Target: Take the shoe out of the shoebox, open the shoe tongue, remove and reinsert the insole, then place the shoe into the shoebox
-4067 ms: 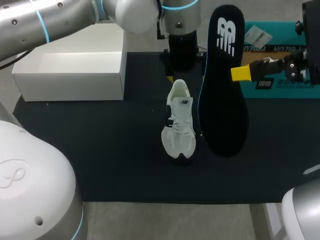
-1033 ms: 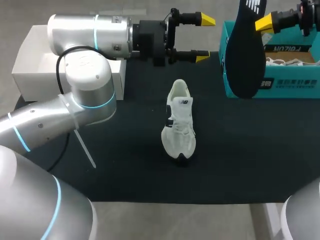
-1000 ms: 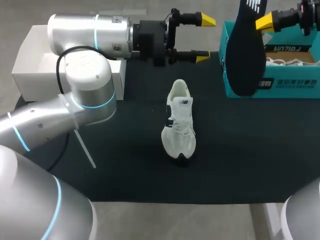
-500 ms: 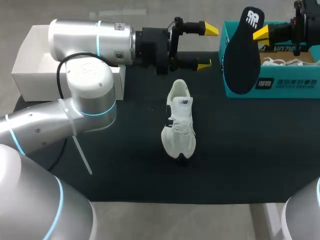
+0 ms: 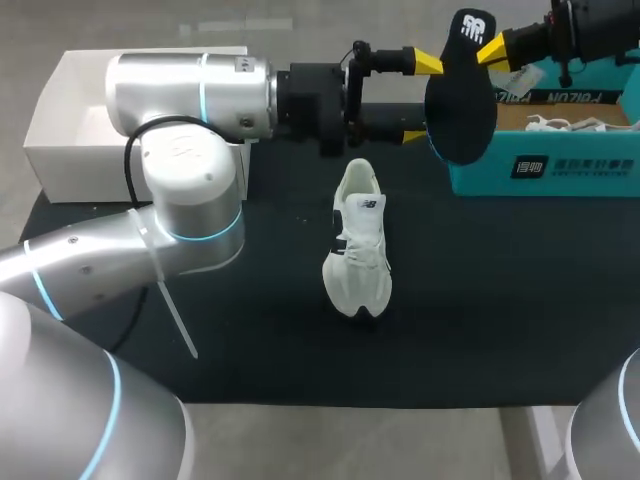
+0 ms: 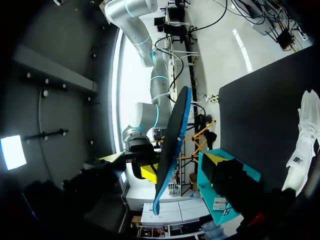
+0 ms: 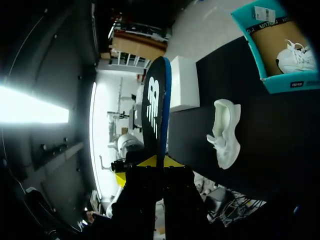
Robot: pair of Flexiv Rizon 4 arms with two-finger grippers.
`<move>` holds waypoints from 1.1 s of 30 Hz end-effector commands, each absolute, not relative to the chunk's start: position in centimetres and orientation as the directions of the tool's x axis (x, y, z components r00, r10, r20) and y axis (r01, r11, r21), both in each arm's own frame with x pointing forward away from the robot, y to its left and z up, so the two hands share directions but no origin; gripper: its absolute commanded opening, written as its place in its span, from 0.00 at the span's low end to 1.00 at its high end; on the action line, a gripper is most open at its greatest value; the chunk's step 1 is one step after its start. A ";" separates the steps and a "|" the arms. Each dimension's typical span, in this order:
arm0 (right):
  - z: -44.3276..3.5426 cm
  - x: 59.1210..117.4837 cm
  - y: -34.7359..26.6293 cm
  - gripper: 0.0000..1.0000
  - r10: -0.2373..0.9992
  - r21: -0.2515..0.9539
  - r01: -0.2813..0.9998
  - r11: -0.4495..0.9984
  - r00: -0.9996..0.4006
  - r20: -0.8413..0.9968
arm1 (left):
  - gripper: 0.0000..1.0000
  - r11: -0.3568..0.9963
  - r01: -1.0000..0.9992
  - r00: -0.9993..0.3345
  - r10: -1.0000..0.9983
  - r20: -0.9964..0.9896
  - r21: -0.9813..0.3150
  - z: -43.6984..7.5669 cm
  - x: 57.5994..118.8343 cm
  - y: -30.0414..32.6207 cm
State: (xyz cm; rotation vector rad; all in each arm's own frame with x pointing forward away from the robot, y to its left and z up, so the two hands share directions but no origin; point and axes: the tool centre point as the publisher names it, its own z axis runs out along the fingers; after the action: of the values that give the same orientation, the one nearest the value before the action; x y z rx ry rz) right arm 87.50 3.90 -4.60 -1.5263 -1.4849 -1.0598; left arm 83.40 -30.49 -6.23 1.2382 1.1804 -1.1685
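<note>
A black insole [image 5: 460, 100] hangs upright above the mat's far side, with my right gripper [image 5: 486, 50] shut on its upper part. My left gripper [image 5: 420, 98] is open, one yellow tip above the other, right at the insole's left edge. In the left wrist view the insole [image 6: 172, 145] stands edge-on between the open fingers of that gripper [image 6: 164, 158]; contact cannot be told. The right wrist view shows its gripper [image 7: 156, 162] pinching the insole [image 7: 155, 100]. The white shoe [image 5: 358, 240] lies on the mat, below both grippers, also seen as the shoe [image 6: 305, 135] and the shoe [image 7: 224, 132].
The teal shoebox [image 5: 545, 165] stands at the back right with a second white shoe [image 5: 560, 122] inside. A white box [image 5: 60, 130] sits at the back left, behind my left arm. The black mat [image 5: 250, 320] covers the table.
My right gripper has carried the insole left, off the shoebox, and turned it. My left gripper has pushed right, so its open fingers now reach the insole's edge. The shoe has not moved.
</note>
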 end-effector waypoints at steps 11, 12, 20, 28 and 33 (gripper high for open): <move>-5.1 88.3 5.1 0.00 0.368 -0.012 1.000 0.007 0.009 0.930 | 0.48 0.004 0.999 0.044 0.025 -0.999 0.044 -7.4 84.1 -31.8; -5.1 88.2 5.1 0.00 0.368 -0.013 1.000 0.009 0.009 0.930 | 0.47 0.006 0.999 0.043 0.028 -0.999 0.043 -7.5 84.2 -31.9; -5.2 87.5 5.4 0.00 0.363 -0.026 1.000 0.009 0.021 0.932 | 0.34 0.000 1.000 0.030 0.032 -0.999 0.030 -8.0 84.2 -32.5; -5.6 87.4 6.2 0.00 0.354 -0.030 0.999 0.014 0.023 0.935 | 0.00 0.007 1.000 0.024 0.025 -0.999 0.024 -8.0 84.0 -32.3; -5.6 87.5 6.6 0.00 0.348 -0.018 1.000 0.010 0.013 0.937 | 0.00 0.014 1.000 0.016 0.019 -1.000 0.016 -8.1 83.9 -32.0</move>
State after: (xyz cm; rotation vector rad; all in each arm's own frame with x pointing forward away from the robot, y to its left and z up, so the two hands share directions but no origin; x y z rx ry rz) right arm 87.55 6.15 -5.48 -1.4591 -1.4604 -0.9912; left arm 84.07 -32.02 -7.91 1.2302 1.2185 -1.1811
